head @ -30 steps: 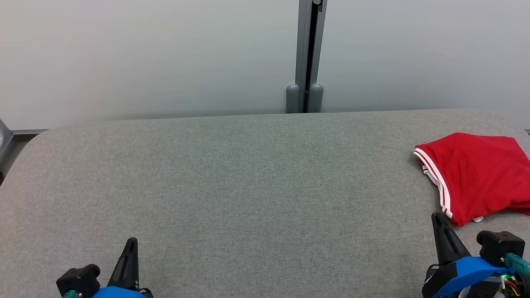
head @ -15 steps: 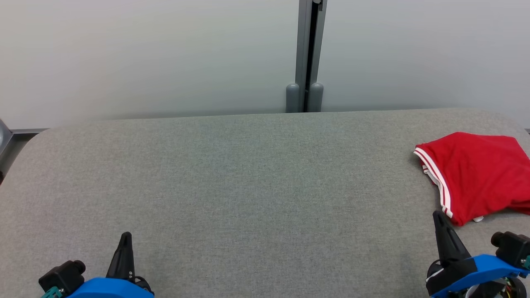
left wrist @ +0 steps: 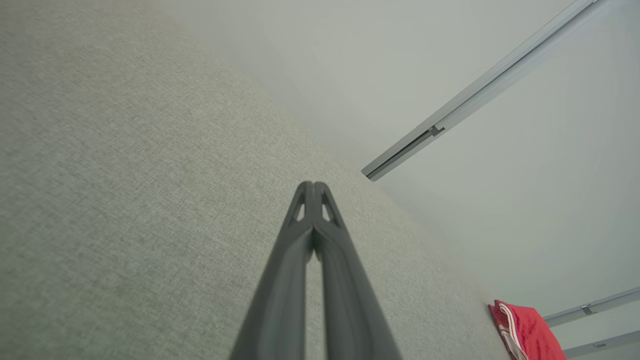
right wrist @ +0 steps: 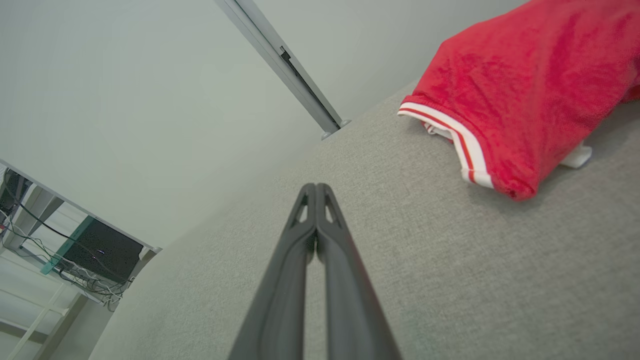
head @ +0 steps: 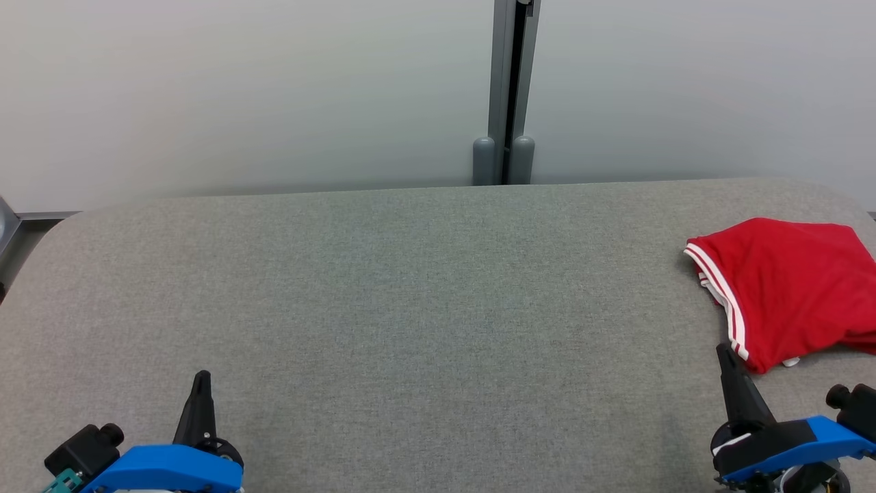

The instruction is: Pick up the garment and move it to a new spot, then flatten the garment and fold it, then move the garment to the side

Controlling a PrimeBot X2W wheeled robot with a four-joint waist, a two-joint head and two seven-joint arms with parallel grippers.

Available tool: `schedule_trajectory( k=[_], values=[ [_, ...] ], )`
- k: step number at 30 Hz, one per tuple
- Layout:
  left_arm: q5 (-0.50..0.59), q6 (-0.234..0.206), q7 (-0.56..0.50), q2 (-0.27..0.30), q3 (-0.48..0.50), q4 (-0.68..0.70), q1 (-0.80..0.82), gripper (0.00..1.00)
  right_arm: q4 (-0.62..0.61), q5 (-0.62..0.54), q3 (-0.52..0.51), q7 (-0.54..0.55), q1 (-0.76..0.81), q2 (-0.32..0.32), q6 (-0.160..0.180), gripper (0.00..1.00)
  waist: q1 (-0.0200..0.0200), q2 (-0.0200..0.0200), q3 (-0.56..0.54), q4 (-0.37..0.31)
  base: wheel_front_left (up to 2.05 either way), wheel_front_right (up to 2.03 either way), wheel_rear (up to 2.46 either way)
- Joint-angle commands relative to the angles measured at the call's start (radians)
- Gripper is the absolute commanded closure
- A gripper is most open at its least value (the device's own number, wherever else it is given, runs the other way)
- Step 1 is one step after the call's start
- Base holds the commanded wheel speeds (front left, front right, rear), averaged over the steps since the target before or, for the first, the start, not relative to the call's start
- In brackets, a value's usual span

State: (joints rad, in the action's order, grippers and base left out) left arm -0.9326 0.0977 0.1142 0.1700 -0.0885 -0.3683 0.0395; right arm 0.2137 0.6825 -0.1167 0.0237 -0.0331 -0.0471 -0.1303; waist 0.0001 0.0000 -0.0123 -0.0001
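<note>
Folded red garment, white-striped trim, left tool and right tool pinched together

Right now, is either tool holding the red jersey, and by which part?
Nothing is held. The left tool and right tool are both shut and empty. The red jersey lies on the gray fabric surface, apart from both.

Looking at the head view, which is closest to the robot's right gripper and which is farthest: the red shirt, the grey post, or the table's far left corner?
From the right gripper:
1. shirt: just ahead, on the right side.
2. post: at the back, in the middle.
3. table's far left corner: diagonally across, farthest.
</note>
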Motion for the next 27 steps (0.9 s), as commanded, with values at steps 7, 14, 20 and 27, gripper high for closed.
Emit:
schedule_trajectory(
  k=[7, 14, 20, 27],
  values=[
    [-0.090, 0.008, -0.031, -0.011, 0.034, 0.030, 0.034, 1.00, -0.006, 0.125, 0.000, 0.011, -0.037, -0.005, 0.000, 1.00, 0.0000, 0.0000, 0.001, 0.000, 0.00, 0.00, 0.00],
    [-0.158, 0.011, -0.053, -0.024, 0.053, 0.041, 0.040, 1.00, -0.002, 0.218, 0.001, 0.020, -0.043, -0.005, 0.000, 1.00, 0.0000, 0.0000, 0.002, 0.000, 0.00, 0.00, 0.00],
    [-0.213, 0.014, -0.072, -0.034, 0.070, 0.051, 0.044, 1.00, 0.002, 0.292, 0.001, 0.027, -0.046, -0.005, 0.000, 1.00, 0.0000, 0.0000, 0.003, 0.000, 0.00, 0.00, 0.00],
    [-0.272, 0.017, -0.093, -0.045, 0.087, 0.060, 0.047, 1.00, 0.005, 0.373, 0.001, 0.036, -0.052, -0.005, 0.000, 1.00, 0.0000, 0.0000, 0.005, 0.000, 0.00, 0.00, 0.00]
  ],
)
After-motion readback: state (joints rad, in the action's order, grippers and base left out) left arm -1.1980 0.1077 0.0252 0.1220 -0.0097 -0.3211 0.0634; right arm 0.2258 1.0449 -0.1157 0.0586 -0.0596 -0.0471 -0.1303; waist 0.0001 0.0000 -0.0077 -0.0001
